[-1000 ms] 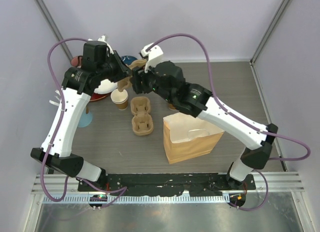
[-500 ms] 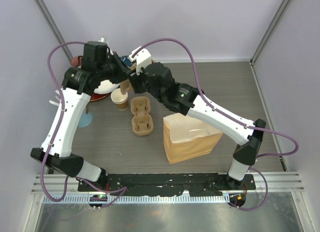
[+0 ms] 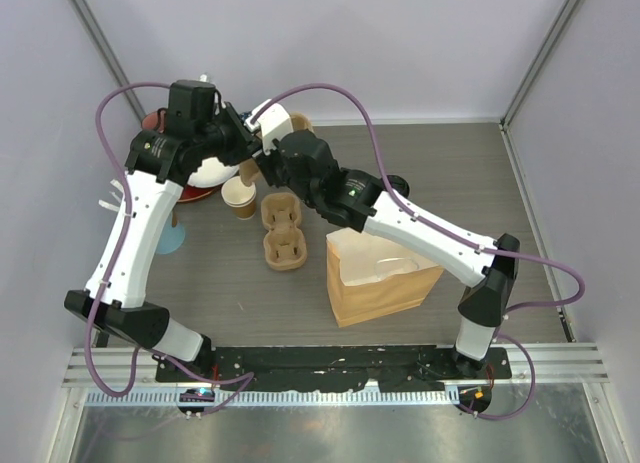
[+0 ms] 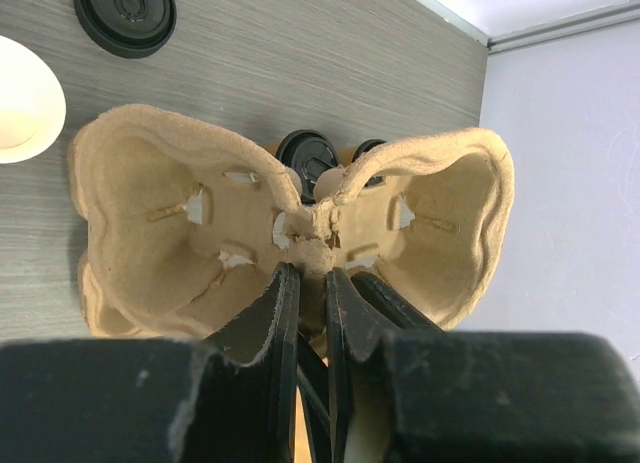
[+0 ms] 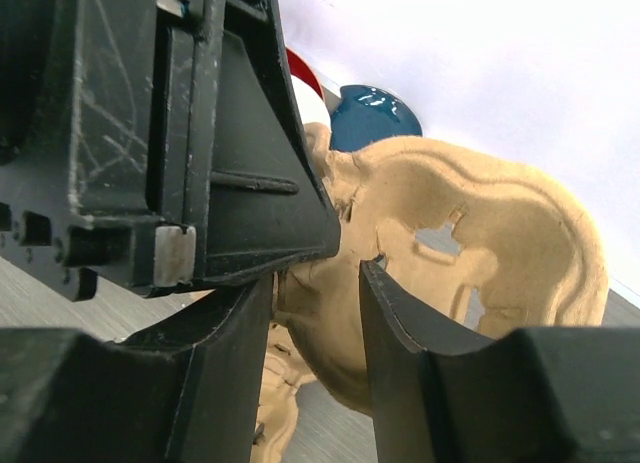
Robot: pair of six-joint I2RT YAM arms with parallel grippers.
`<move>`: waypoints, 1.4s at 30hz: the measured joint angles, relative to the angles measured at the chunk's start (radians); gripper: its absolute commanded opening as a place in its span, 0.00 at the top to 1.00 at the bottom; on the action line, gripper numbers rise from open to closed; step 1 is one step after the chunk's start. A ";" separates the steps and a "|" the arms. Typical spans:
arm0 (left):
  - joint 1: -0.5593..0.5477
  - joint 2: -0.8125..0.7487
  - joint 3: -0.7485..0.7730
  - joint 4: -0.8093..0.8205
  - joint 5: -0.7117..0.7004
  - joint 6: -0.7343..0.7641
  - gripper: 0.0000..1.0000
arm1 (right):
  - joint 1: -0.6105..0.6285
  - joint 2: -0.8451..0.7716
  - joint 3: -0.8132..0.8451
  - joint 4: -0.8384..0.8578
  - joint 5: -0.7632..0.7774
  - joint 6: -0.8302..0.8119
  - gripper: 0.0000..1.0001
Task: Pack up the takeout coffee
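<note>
A tan pulp cup carrier hangs above the table at the back left. My left gripper is shut on its middle ridge. My right gripper straddles one pocket of that carrier, a finger close on each side; whether it clamps does not show. From above, both grippers meet there and hide most of the carrier. Two black lids of the takeout coffee peek past the carrier near the back wall.
A brown paper bag stands open at centre right. A second carrier lies on the table beside a lidless tan cup. Another black lid rests further right. A blue bowl and a red-rimmed plate sit back left.
My right arm has reached further left and back to the held carrier, and its jaws have narrowed around a pocket. The left arm has barely moved.
</note>
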 measured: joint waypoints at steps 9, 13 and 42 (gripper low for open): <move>-0.001 0.011 0.032 -0.007 0.035 0.000 1.00 | 0.001 0.026 0.004 -0.015 0.050 -0.074 0.99; 0.000 0.013 0.032 -0.006 0.045 -0.003 1.00 | 0.002 0.029 0.004 -0.014 0.068 -0.098 0.99; 0.081 -0.014 -0.212 0.176 0.202 0.244 0.34 | -0.118 -0.027 -0.246 -0.014 -0.124 0.098 0.99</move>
